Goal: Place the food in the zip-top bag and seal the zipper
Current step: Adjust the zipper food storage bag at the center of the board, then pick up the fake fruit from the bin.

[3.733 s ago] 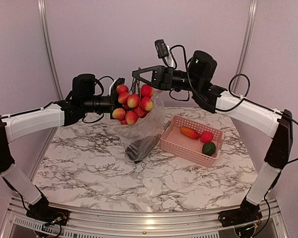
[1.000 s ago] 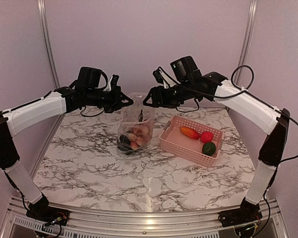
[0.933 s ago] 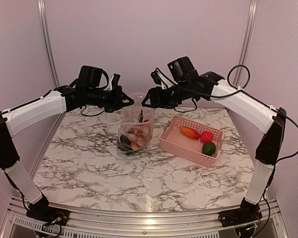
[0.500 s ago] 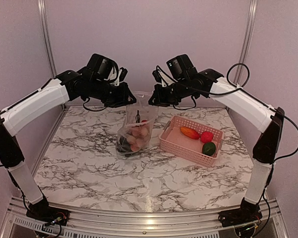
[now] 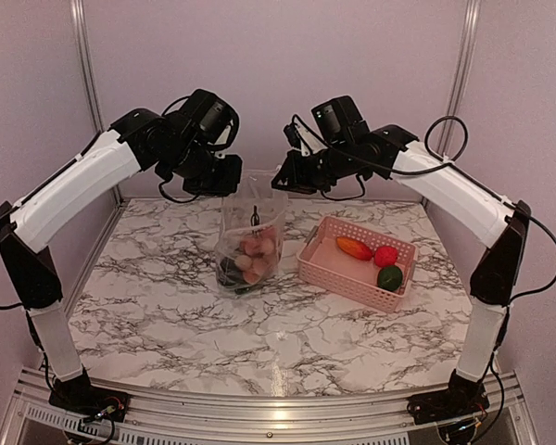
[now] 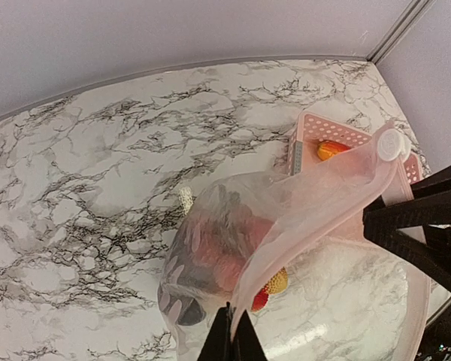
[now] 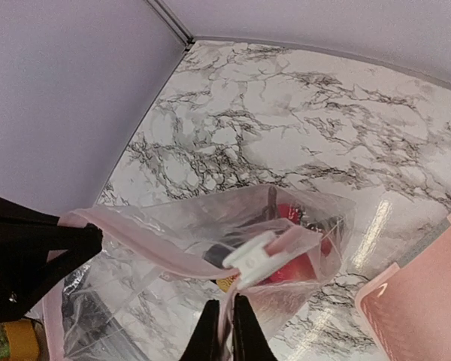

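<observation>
The clear zip-top bag [image 5: 250, 236] stands on the marble table, hung by its mouth between both grippers. Red-pink berries [image 5: 257, 250] and a dark aubergine [image 5: 230, 270] lie inside it. My left gripper [image 5: 230, 186] is shut on the bag's left mouth edge [image 6: 231, 310]. My right gripper [image 5: 280, 184] is shut on the right mouth edge [image 7: 224, 302]. The zipper is a pinkish strip [image 7: 135, 235] with a white slider [image 7: 252, 258] near my right fingers. The slider also shows in the left wrist view [image 6: 391, 143]. The bag's mouth is open.
A pink slotted basket [image 5: 326, 269] stands right of the bag. It holds an orange-red mango shape [image 5: 354, 247], a red piece [image 5: 385, 256] and a round green piece [image 5: 389, 277]. Walls close the back and both sides.
The berry bunch once held above the bag now lies inside it. In the last second my left arm moved and turned its wrist downward; both grippers kept hold of the bag.
</observation>
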`<move>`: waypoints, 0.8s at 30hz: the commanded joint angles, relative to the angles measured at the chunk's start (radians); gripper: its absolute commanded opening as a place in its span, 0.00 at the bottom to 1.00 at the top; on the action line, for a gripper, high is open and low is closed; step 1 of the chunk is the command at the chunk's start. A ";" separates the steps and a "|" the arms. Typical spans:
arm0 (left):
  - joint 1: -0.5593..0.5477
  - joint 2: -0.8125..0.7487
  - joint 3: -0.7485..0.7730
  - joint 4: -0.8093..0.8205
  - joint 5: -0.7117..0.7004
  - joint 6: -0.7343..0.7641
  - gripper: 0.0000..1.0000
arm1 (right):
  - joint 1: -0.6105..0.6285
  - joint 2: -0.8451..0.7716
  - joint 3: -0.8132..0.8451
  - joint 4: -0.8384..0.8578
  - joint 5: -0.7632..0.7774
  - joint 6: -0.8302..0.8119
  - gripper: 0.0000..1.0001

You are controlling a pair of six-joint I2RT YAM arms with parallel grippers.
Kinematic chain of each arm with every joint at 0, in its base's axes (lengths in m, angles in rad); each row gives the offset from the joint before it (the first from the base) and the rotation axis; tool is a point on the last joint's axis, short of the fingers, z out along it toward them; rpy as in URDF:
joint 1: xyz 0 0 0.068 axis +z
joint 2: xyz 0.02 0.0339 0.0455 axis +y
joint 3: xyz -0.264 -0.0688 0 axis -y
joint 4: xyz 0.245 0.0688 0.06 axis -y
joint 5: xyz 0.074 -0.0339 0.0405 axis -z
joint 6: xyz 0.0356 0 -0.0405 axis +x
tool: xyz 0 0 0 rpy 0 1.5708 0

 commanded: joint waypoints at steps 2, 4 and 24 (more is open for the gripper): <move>0.000 0.013 0.069 -0.087 -0.115 0.036 0.00 | -0.014 0.034 0.127 0.023 -0.085 0.013 0.27; 0.004 0.006 0.074 -0.089 -0.133 0.045 0.00 | -0.044 0.016 0.140 0.011 -0.120 0.028 0.33; 0.021 0.016 0.017 -0.034 0.006 0.072 0.00 | -0.388 -0.205 -0.441 -0.059 0.073 -0.182 0.41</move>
